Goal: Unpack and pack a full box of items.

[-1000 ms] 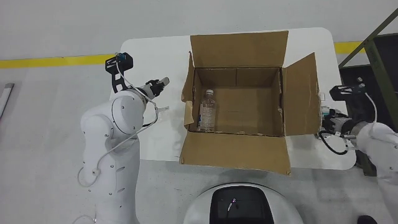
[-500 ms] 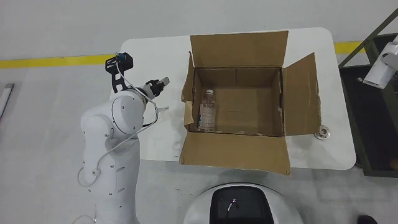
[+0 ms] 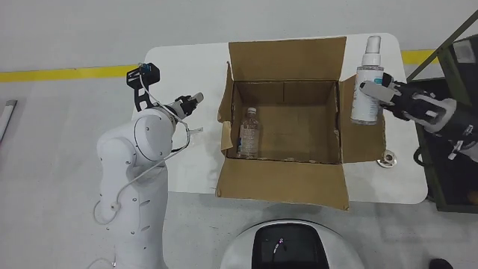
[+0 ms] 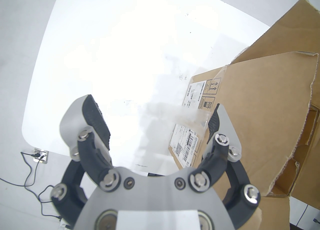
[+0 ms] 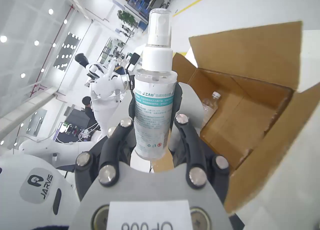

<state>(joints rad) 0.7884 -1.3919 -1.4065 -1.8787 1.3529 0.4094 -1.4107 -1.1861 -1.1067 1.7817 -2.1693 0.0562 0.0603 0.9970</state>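
**Top view.** The right tool (image 3: 372,90) hangs over the right flap of the open box (image 3: 299,138), pinching a spray bottle (image 3: 366,93) by the body. The bottle's cap points toward the far edge of the desk (image 3: 190,67). The box opening is just beside this tool, toward the robot's middle. A water bottle (image 3: 249,133) is inside, against the wall farthest from the right tool. A small round item (image 3: 386,161) lies on the desk near that flap, on the robot's side of the tool; I cannot tell what it is. The left tool (image 3: 196,99) sits over bare desk, near the box's left flap.

**Left wrist view.** The left tool (image 4: 152,113) has its fingers spread with nothing between them. Ahead of it is bare desk. To one side, near one finger, are the box's labelled outer wall and flap.

**Right wrist view.** The fingers (image 5: 178,96) are pressed on the spray bottle at mid-label, with the white collar and clear cap standing free beyond the tips. The box interior is ahead of and below the tool, with the water bottle in its far corner.

**Handling (judgement).**
- **Spray bottle:** likely light plastic, part full of liquid, with a smooth label that could slip if the squeeze is weak.
- **Cap:** looks like a push-on, so the neck is a poor hold. The mid-body grip is the sound one.
- **Water bottle:** looks thin-walled and easy to crush. It should be taken across the body with modest pressure.
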